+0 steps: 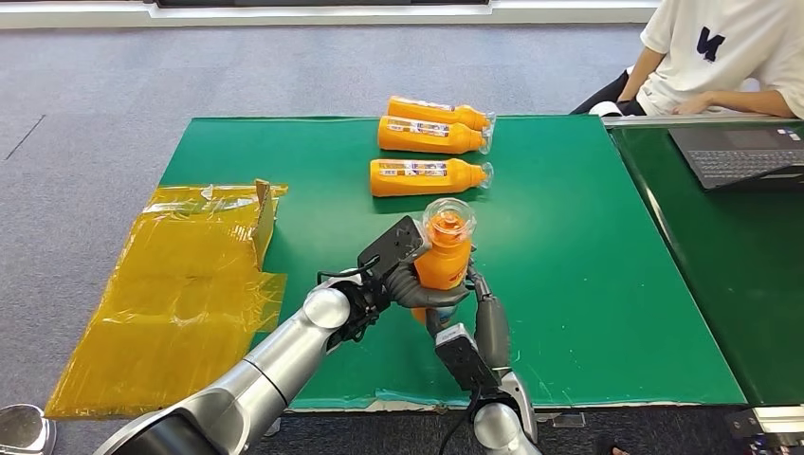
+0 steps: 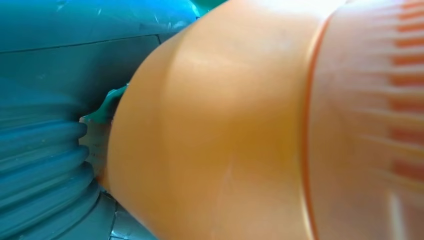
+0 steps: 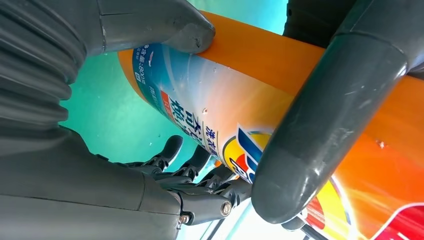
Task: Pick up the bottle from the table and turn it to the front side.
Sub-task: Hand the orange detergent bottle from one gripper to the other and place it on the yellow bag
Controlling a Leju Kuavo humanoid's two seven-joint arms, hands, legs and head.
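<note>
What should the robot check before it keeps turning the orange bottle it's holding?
1. Left hand holds the bottle: ok, it wraps the body from the side.
2. Right hand is helping: ok, it grips the lower part; in the right wrist view a thumb lies across the bottle, but whether it is the right hand's own is unclear.
3. Bottle is off the green table: ok, it is raised, cap end up toward the camera.
4. Front label faces forward: cannot tell; a printed label shows in the right wrist view.
5. Three lying bottles are out of the way: ok, farther back.
6. Person is away: ok, seated at the laptop.
</note>
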